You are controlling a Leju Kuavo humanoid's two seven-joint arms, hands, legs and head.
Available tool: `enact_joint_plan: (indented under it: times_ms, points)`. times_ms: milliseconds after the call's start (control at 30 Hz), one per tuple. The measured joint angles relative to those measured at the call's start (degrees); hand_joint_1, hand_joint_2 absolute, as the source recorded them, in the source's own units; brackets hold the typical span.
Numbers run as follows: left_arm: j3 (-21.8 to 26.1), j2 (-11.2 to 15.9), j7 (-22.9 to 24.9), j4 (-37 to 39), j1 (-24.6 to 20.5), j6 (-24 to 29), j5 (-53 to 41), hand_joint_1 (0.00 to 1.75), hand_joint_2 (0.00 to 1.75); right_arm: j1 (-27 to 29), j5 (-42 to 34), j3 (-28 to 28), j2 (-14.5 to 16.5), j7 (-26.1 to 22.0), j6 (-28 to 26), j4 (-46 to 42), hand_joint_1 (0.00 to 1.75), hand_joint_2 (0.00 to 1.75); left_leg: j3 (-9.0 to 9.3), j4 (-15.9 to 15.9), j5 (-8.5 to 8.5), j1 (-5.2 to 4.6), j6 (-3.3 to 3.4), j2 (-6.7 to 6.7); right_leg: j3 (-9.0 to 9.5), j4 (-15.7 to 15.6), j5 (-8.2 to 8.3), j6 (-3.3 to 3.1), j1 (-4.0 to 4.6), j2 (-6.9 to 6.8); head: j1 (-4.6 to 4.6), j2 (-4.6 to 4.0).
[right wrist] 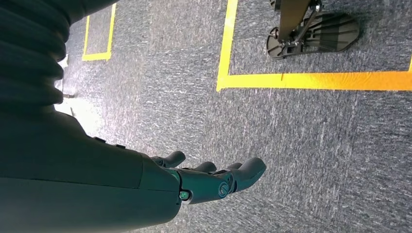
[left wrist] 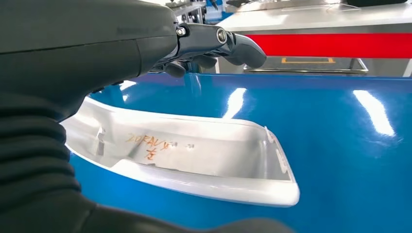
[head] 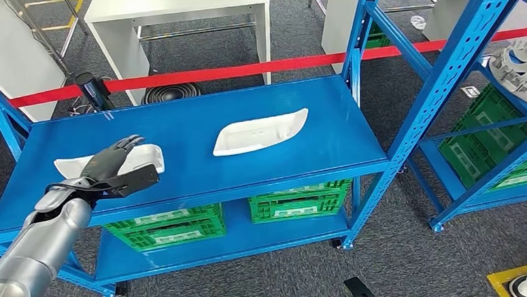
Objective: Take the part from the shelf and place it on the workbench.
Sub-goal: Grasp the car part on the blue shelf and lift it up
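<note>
White part lies on the blue shelf over grey carpet, left robot hand spread above it.

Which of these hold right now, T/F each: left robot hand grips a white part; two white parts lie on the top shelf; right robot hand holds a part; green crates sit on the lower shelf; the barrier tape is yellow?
1. The left robot hand grips a white part. False: it hovers over the left white part with its fingers spread above it, not closed on it.
2. Two white parts lie on the top shelf. True: the second white part lies near the middle.
3. The right robot hand holds a part. False: it hangs empty over the carpet, fingers apart.
4. Green crates sit on the lower shelf. True.
5. The barrier tape is yellow. False: it is red.
</note>
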Motion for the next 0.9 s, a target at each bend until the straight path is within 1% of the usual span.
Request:
enact_joint_plan:
  times_ms: [133,200,333,500,667,900]
  points:
    - [0.30,0.09,-0.62,-0.03,0.01,-0.30,0.78,0.00,0.00,0.00,-0.01,-0.02,0.02,0.03,-0.02,0.00,0.00,1.75,0.00,0.00,0.00,0.00,0.00,0.00,0.00,0.00,0.00,0.00,0.00,0.00,0.00,0.00]
    - [0.88,0.09,-1.65,-0.10,0.06,-0.41,2.58,0.00,0.00,0.01,-0.02,-0.06,0.09,0.11,-0.04,0.00,0.00,1.75,0.00,0.00,0.00,0.00,0.00,0.00,0.00,0.00,0.00,0.00,0.00,0.00,0.00,0.00]
    - [3.31,0.08,-4.05,-0.63,0.13,-0.08,7.53,0.00,0.00,0.03,-0.02,-0.32,0.27,0.14,-0.08,0.00,0.00,1.75,0.00,0.00,0.00,0.00,0.00,0.00,0.00,0.00,0.00,0.00,-0.01,0.00,0.01,0.00]
    - [6.68,0.09,-5.39,-1.46,0.16,1.06,11.15,0.00,0.00,0.02,0.45,-0.41,0.31,-0.43,0.00,0.00,0.00,1.75,-0.01,0.00,0.00,0.00,0.00,0.00,0.00,0.00,0.00,0.00,-0.01,0.00,0.01,0.00]
    - [8.64,0.31,-5.57,-2.05,0.21,1.50,11.64,0.00,0.00,0.01,0.65,-0.41,0.33,-0.55,0.05,0.00,0.00,1.75,-0.01,0.00,0.00,0.00,0.00,-0.01,0.00,0.00,-0.01,0.01,0.00,0.00,0.00,0.00]
    - [9.02,0.31,-5.73,-2.46,0.78,2.65,11.32,0.00,0.00,0.01,0.37,-0.53,0.34,-0.21,-0.02,0.00,0.00,1.75,0.00,0.00,0.00,-0.01,0.00,-0.01,0.00,-0.01,-0.03,0.04,-0.01,-0.01,0.00,0.00]
